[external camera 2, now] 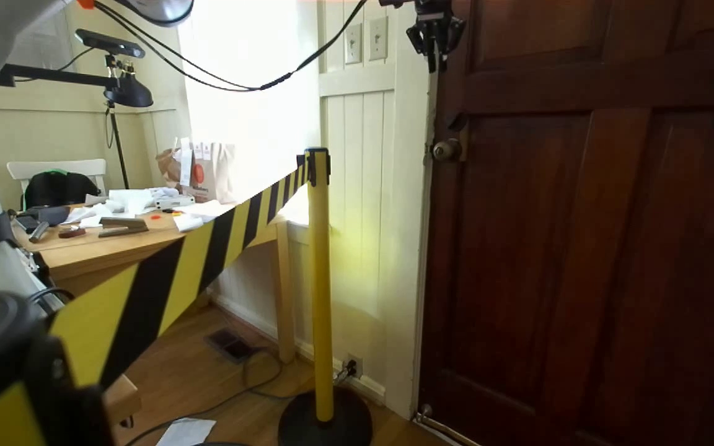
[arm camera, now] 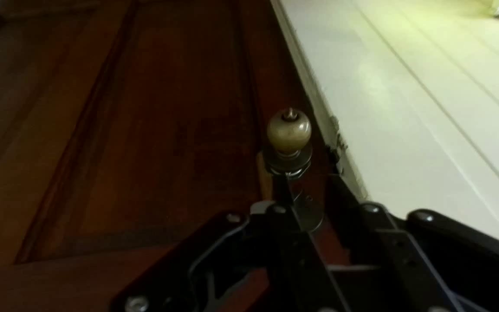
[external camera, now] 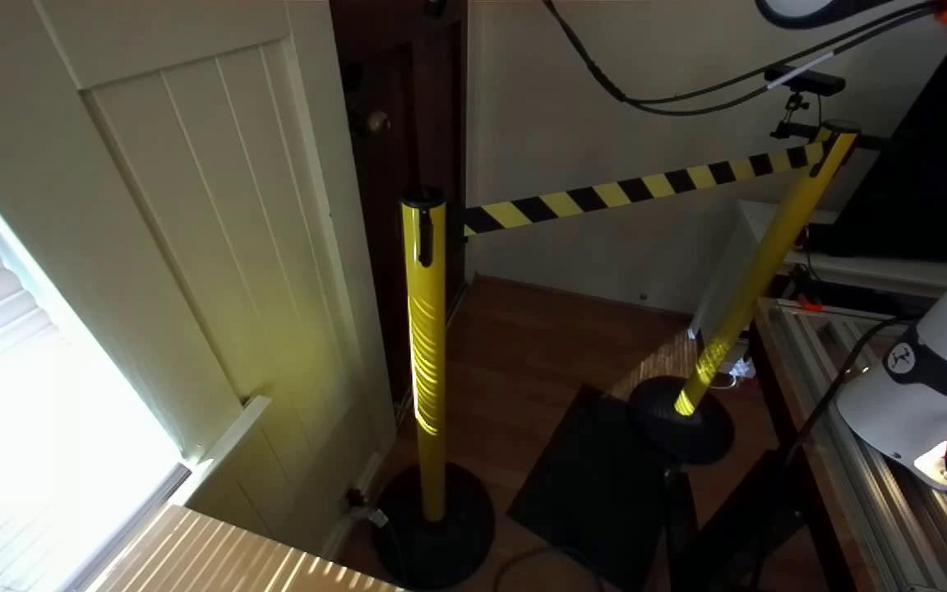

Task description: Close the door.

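The dark brown door (external camera 2: pixel 518 248) stands at the right of an exterior view, its knob edge beside the white frame. Whether it sits flush cannot be told. It also shows in an exterior view (external camera: pixel 441 107) and fills the left of the wrist view (arm camera: pixel 180 108). Its round knob (external camera 2: pixel 447 150) shows in the wrist view (arm camera: pixel 289 132) just beyond the fingertips. My gripper (external camera 2: pixel 437 67) points down near the door's knob edge, above the knob. In the wrist view my gripper (arm camera: pixel 308 177) is partly open, with nothing held; the lock plate (arm camera: pixel 310 214) shows between its fingers.
A yellow post (external camera 2: pixel 321 279) with a striped belt (external camera 2: pixel 165 285) stands before the white panelled wall (external camera 2: pixel 357 186). Another yellow post (external camera: pixel 761 263) stands by the robot's base table (external camera: pixel 810 395). A cluttered desk (external camera 2: pixel 103 248) is by the window. Cables hang from the arm.
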### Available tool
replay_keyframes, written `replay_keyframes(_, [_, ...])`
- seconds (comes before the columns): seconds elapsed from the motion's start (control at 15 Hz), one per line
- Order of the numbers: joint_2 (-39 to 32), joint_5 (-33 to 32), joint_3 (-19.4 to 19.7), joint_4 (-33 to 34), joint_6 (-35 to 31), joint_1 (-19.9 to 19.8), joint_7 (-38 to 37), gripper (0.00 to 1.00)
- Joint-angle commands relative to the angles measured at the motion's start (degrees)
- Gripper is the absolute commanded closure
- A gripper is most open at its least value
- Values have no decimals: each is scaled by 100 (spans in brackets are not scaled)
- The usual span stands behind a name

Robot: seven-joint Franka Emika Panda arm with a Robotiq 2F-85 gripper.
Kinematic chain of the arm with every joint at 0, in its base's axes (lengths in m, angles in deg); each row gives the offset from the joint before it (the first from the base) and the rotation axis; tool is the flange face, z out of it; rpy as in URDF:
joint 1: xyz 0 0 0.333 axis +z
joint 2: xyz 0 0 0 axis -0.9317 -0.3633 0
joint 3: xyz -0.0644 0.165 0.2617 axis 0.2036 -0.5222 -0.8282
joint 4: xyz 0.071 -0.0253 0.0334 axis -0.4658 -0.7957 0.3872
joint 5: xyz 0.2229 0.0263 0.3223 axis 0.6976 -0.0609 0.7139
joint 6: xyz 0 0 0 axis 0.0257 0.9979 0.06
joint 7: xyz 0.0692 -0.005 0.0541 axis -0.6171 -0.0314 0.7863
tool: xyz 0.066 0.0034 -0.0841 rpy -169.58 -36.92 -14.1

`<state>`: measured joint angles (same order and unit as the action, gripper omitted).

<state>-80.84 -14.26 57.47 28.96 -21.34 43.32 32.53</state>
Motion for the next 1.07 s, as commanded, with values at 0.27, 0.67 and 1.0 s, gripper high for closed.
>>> replay_keyframes(0.27, [1598,-679,623,-1699,1024,627,-391,12])
replay_keyframes(0.67, [2644,-1564,982,-3203,894,1514,-890,0])
replay_keyframes(1.0, [2411,-1409,949,-2850,1007,1425,-807,0])
